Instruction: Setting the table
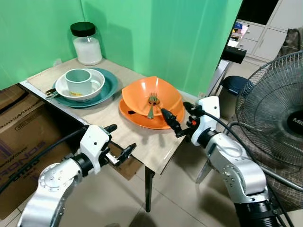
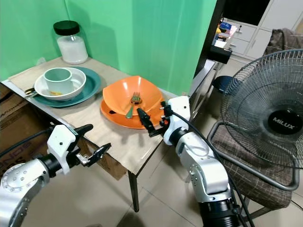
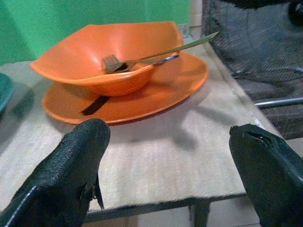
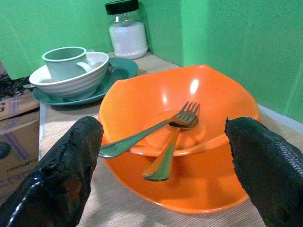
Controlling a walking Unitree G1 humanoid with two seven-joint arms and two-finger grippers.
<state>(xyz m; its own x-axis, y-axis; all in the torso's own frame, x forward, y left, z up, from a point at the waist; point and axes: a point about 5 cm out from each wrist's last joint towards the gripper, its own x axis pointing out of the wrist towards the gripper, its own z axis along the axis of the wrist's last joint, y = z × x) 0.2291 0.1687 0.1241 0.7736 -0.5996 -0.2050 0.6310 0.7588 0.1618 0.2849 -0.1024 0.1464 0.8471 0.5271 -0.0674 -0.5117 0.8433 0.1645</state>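
Note:
An orange bowl point(image 1: 151, 96) sits on an orange plate point(image 1: 142, 118) near the table's right end. A fork point(image 4: 182, 116) and a second utensil point(image 4: 161, 163) lie inside the bowl, handles over its rim. My right gripper point(image 1: 174, 110) is open at the plate's right edge, its fingers pointing at the bowl with nothing between them. My left gripper point(image 1: 120, 139) is open and empty at the table's front edge, a little above the tabletop. Further left a teal plate point(image 1: 109, 87) carries a white bowl point(image 1: 97, 87) with a pale green mug point(image 1: 78, 81) in it.
A glass jar point(image 1: 87, 44) with a black lid stands at the back of the wooden table point(image 1: 118, 127), against green walls. A cardboard box point(image 1: 21, 127) is under the table's left. A large fan point(image 1: 274, 109) stands close on the right.

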